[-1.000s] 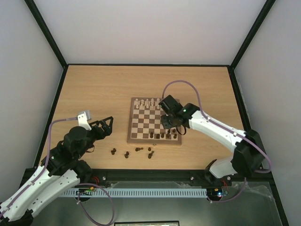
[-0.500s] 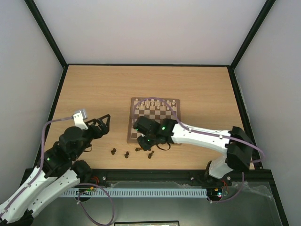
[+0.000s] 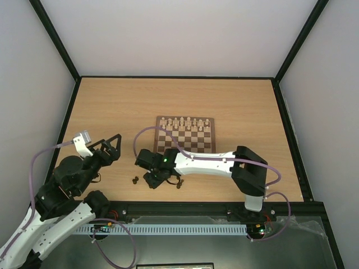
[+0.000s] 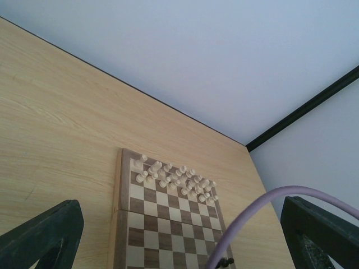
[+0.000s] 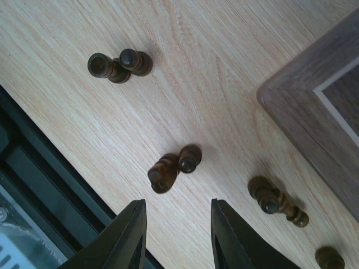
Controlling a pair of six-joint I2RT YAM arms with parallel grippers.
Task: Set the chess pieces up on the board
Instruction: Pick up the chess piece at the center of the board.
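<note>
The board (image 3: 185, 139) lies mid-table, with cream pieces along its far rows. Loose dark chess pieces (image 3: 135, 180) lie on the table by the board's near left corner. In the right wrist view they show as pairs: one pair (image 5: 118, 64) far left, one (image 5: 174, 167) just ahead of the fingers, another (image 5: 275, 200) to the right, beside the board's corner (image 5: 314, 112). My right gripper (image 5: 178, 241) (image 3: 154, 178) hovers over them, open, with nothing between its fingers. My left gripper (image 3: 112, 147) is wide open above the table's left, facing the board (image 4: 168, 224).
My right arm (image 3: 207, 162) lies across the board's near rows and hides what stands there. A purple cable (image 4: 263, 224) arcs through the left wrist view. The black table rim (image 5: 33, 185) runs close in front of the loose pieces.
My right arm has swung left from the board's near right rows to the loose pieces off its near left corner. My left arm has drawn back to the left, still open.
</note>
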